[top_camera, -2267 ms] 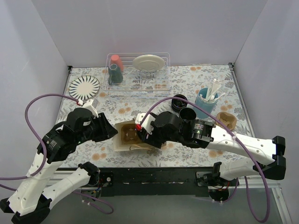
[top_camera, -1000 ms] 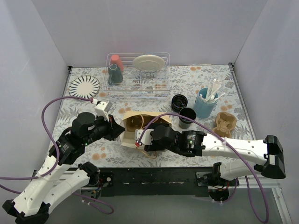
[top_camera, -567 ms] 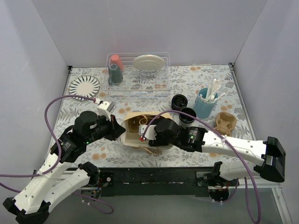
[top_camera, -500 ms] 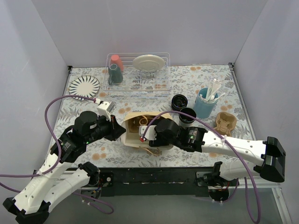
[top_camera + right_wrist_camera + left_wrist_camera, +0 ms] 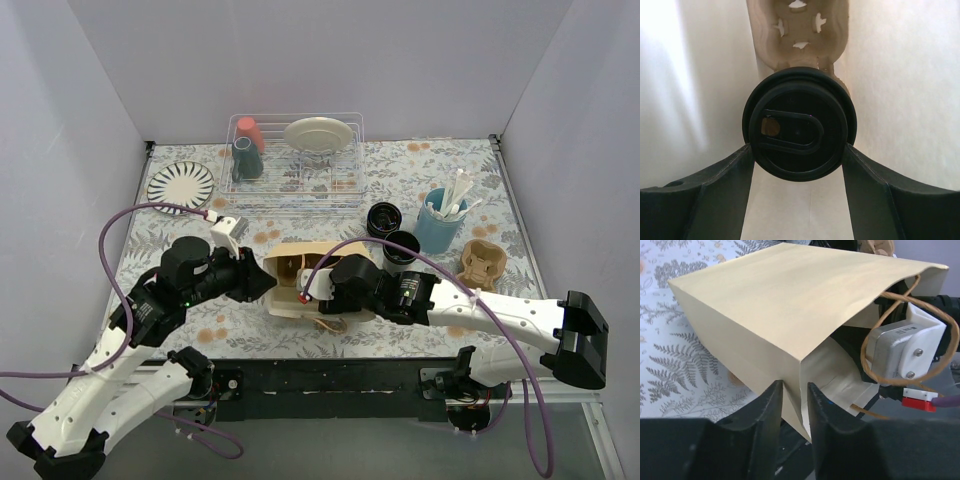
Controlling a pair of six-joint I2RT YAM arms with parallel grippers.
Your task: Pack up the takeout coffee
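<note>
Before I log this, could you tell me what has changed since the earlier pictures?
The brown paper bag has tilted, its edge between the left gripper's parted fingers; the right gripper has reached inside with a black lidded cup. Two black cups outside stayed put.

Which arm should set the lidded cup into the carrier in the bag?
Right. The right end effector grips the lidded cup inside the bag, facing the pulp carrier. The left end effector has its parted fingers around the bag's edge.

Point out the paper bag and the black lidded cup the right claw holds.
Brown paper bag (image 5: pixel 765 302), left wrist view, broad upper panel.
Round black lidded cup (image 5: pixel 799 131), right wrist view, centre of lid.
</note>
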